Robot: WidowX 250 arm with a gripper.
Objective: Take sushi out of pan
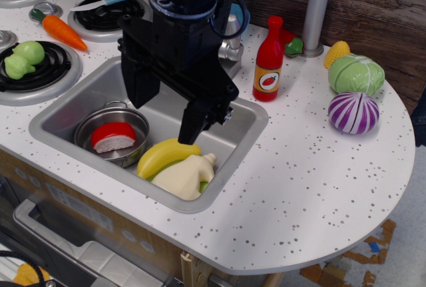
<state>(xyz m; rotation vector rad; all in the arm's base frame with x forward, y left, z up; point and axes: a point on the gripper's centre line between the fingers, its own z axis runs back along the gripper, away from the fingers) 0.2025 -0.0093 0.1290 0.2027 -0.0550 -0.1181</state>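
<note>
The sushi (113, 136), red top over a white base, lies inside the small silver pan (88, 129) at the left of the steel sink. My black gripper (164, 115) hangs over the sink, just right of and above the pan. Its two fingers (194, 122) are spread apart and hold nothing. The left finger stands near the pan's far right rim. The arm hides the back of the sink.
A yellow banana (166, 154) and a cream toy food lie in the sink (246, 130) right of the pan. A red sauce bottle (269, 62), cabbages (355, 74) and corn stand on the counter to the right. A carrot (61, 29), knife and green toy sit on the stove.
</note>
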